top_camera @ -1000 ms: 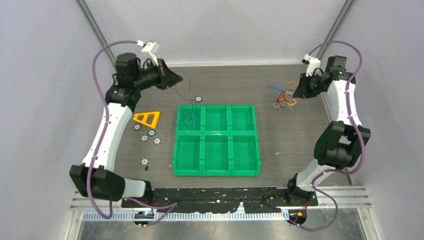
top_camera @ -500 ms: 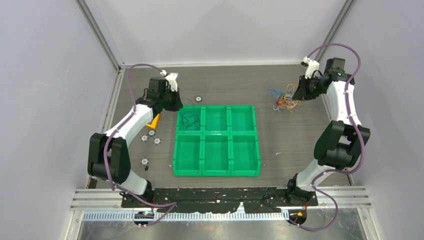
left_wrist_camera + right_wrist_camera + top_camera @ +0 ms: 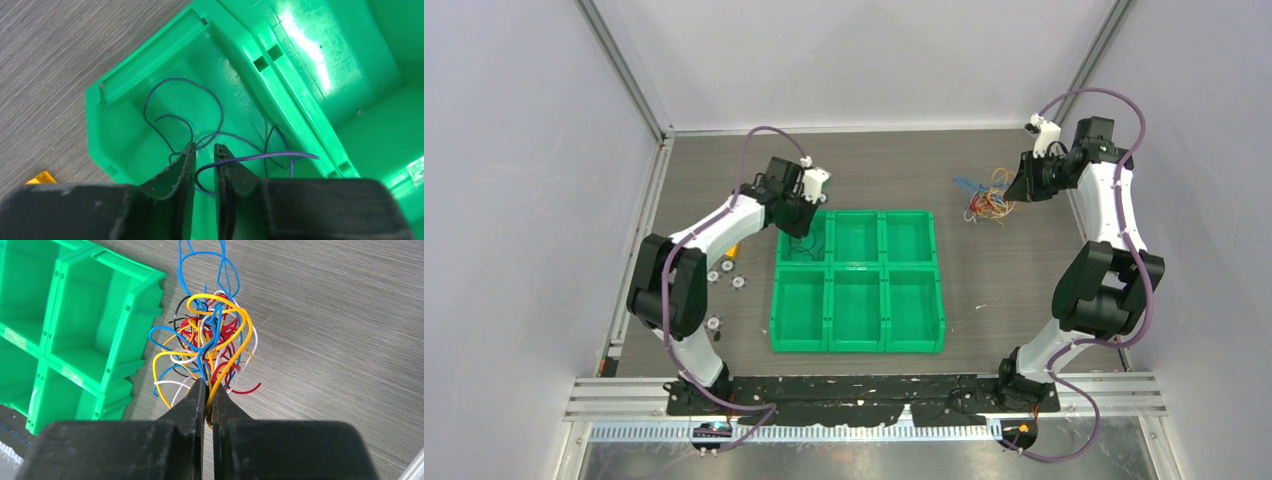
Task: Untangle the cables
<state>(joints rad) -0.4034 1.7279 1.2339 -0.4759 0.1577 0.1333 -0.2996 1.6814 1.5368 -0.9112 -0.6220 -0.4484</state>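
Note:
A tangle of thin blue, yellow-orange, red, white and black cables point(image 3: 987, 203) hangs from my right gripper at the back right; it also shows in the right wrist view point(image 3: 210, 330). My right gripper point(image 3: 1016, 190) point(image 3: 209, 382) is shut on strands at the tangle's near edge. One dark wire point(image 3: 802, 238) point(image 3: 280, 156) lies coiled in the back-left compartment of the green tray point(image 3: 856, 342) point(image 3: 150, 60). My left gripper point(image 3: 792, 218) point(image 3: 205, 147) hangs over that compartment. Its jaws stand a little apart, and a loop of the dark wire runs loosely between them.
An orange triangle piece point(image 3: 734, 243) point(image 3: 41, 177) lies left of the tray, mostly hidden by my left arm. Small white discs point(image 3: 737, 282) lie scattered on the table left of the tray. The tray's other compartments hold nothing.
My left arm has come down to just above the tray's back-left compartment. My right gripper has drawn the tangle slightly left.

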